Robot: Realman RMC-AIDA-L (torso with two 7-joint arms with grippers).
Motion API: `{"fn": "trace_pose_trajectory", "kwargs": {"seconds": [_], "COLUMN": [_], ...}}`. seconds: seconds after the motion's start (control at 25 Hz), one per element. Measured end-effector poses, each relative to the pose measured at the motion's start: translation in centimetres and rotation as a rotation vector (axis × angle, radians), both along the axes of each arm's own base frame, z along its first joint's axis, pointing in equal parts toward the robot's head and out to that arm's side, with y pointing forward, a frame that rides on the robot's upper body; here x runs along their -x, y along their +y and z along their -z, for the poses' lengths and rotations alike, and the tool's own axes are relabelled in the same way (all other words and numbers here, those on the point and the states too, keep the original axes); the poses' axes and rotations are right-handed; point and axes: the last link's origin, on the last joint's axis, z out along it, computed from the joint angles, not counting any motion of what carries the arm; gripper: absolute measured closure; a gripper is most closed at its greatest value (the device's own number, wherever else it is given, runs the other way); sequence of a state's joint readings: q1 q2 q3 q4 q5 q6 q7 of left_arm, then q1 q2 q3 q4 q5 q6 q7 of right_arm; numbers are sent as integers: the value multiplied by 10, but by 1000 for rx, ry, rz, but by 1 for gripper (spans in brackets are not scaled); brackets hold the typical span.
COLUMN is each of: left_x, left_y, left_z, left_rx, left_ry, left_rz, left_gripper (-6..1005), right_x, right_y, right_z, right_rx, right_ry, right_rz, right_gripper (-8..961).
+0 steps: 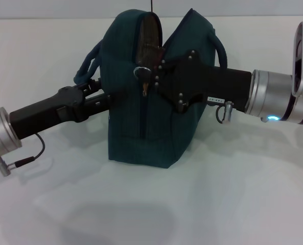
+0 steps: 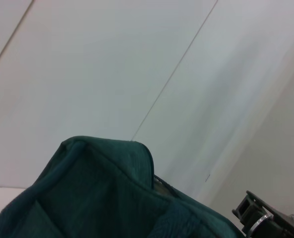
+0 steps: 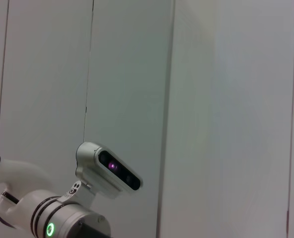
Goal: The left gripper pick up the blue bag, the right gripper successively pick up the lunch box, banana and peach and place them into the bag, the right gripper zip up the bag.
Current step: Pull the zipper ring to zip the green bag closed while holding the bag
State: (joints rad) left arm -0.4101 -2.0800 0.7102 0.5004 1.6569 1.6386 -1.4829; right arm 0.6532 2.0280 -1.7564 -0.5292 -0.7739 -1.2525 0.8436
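The blue bag [image 1: 141,138] stands upright on the white table [image 1: 233,194], and its fabric [image 2: 102,198] fills the low part of the left wrist view. Its top slit gapes a little, dark inside. My left gripper [image 1: 101,94] comes in from the left and is open at the bag's left side, just under a handle [image 1: 87,64]. My right gripper [image 1: 159,76] reaches in from the right and sits at the upper end of the zipper [image 1: 142,109], by the zip pull. The lunch box, banana and peach are out of view.
The bag's second handle [image 1: 220,51] arches over the right arm. A corner of the right arm [image 2: 261,218] shows in the left wrist view. The right wrist view holds only wall panels and the left arm's wrist camera [image 3: 107,171].
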Motion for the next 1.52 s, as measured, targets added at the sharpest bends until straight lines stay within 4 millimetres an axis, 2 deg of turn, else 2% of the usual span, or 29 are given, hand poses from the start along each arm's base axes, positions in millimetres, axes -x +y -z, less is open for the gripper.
{"fn": "trace_pose_trajectory", "kwargs": {"seconds": [0.24,0.48,0.68,1.12,1.52], "left_x": [4,6,5,-3,-5], "left_y": [-3,-5,-6,-11,-15], "left_z": [-1,-4,-1,5,7], "left_rx": [-2,-11,5,27,40], "left_ry": [4,-4,5,19,31], "left_rz": [-10,-16,-1,78,124], "left_gripper": [238,471,718,906,945], "right_x": [0,-1,0,2,-4], "right_y": [-1,-3,-4,-3,6], "right_z": [0,-1,-2,-8,-16], "right_rx": [2,7,12,18,87], "right_ry": [3,10,19,66,111], "right_rz": [-1,-5,-10,4,137], "right_gripper": [947,947,947,947,947]}}
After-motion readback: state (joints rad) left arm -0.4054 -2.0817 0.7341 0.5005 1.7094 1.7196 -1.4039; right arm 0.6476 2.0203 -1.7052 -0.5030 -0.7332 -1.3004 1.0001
